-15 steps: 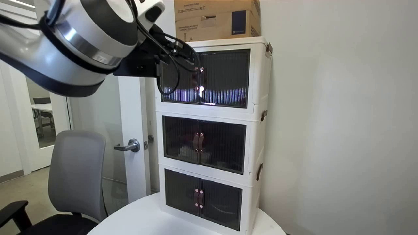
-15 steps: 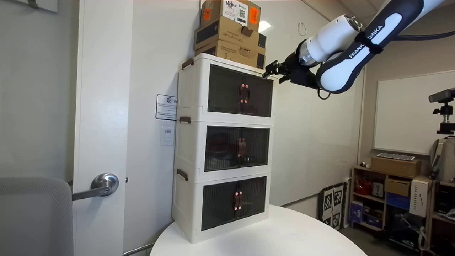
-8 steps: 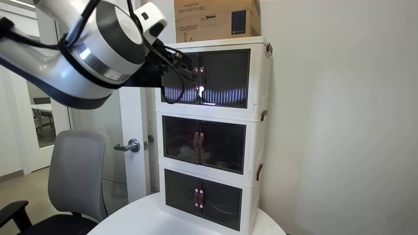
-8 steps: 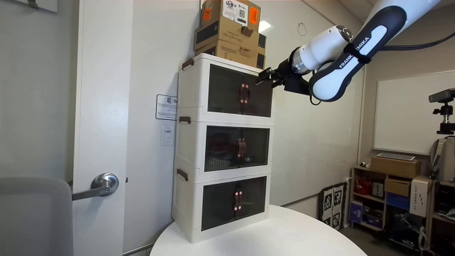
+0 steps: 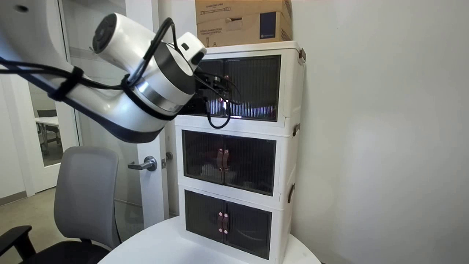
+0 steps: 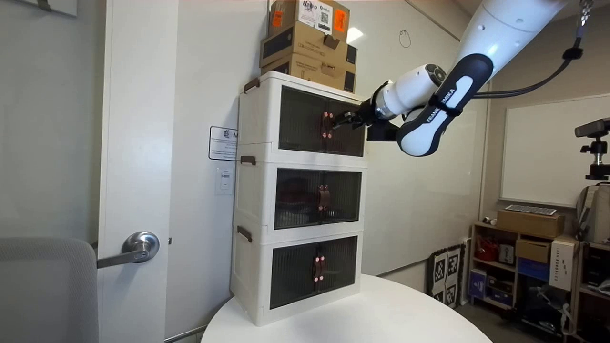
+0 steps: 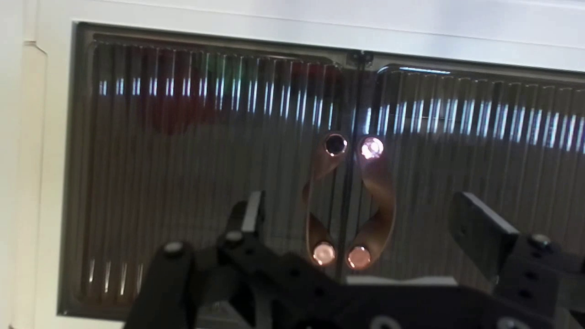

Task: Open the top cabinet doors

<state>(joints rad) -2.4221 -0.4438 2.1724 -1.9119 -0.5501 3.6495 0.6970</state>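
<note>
The top cabinet doors [image 6: 301, 119], two dark ribbed translucent panels, stand closed in both exterior views. In the wrist view the doors [image 7: 205, 183] fill most of the picture, and two brown strap handles [image 7: 386, 212] with copper studs bow outward beside the centre seam. My gripper [image 7: 356, 201] is open, one finger on each side of the handle pair, with nothing gripped. An exterior view has the gripper [image 6: 340, 123] in front of the right-hand door, close to the handles. Whether the fingertips touch the panel I cannot tell. Elsewhere the wrist and cable partly cover the left-hand door [image 5: 212, 66].
Beneath are two more tiers with similar dark doors [image 5: 249, 165]. Cardboard boxes [image 6: 310, 66] are stacked on top of the cabinet, which stands on a round white table [image 6: 381, 314]. A grey chair [image 5: 86, 194] and a door with a lever handle [image 5: 143, 164] are nearby.
The arm has moved down and in toward the cabinet, bringing the gripper from the upper part of the top tier to handle height. The doors have not moved.
</note>
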